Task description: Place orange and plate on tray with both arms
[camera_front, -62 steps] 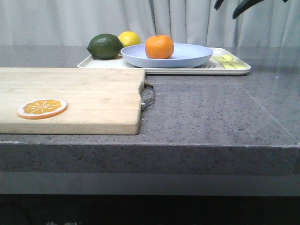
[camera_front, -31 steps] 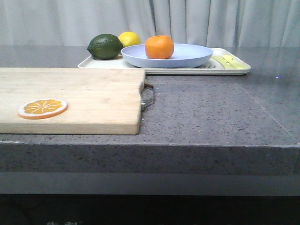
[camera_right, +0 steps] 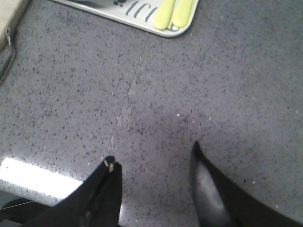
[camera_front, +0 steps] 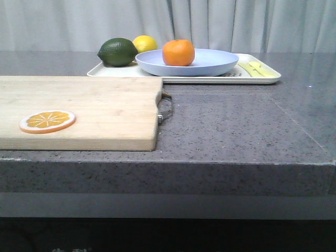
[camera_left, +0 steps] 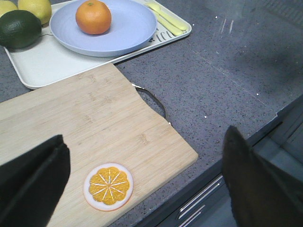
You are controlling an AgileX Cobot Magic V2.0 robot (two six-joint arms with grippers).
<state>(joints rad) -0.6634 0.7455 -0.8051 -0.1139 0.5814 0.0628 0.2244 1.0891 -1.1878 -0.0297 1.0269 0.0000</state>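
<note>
The orange (camera_front: 178, 52) sits on the lavender-blue plate (camera_front: 215, 62), and the plate rests on the cream-white tray (camera_front: 252, 77) at the back of the counter. The left wrist view shows the same: orange (camera_left: 93, 17), plate (camera_left: 130, 28), tray (camera_left: 42, 66). My left gripper (camera_left: 144, 156) is open and empty, high above the near end of the cutting board. My right gripper (camera_right: 154, 153) is open and empty above bare counter, near the tray's corner (camera_right: 142, 19). Neither gripper shows in the front view.
A wooden cutting board (camera_front: 94, 110) with a metal handle lies at the front left, with a flat orange slice (camera_front: 47, 121) on it. A dark green fruit (camera_front: 117, 52) and a yellow lemon (camera_front: 145, 43) sit on the tray's left end; yellow cutlery (camera_front: 257, 68) lies on its right end.
Earlier my right gripper's dark fingers showed at the top right of the front view; they have since left that view. The objects have not moved.
</note>
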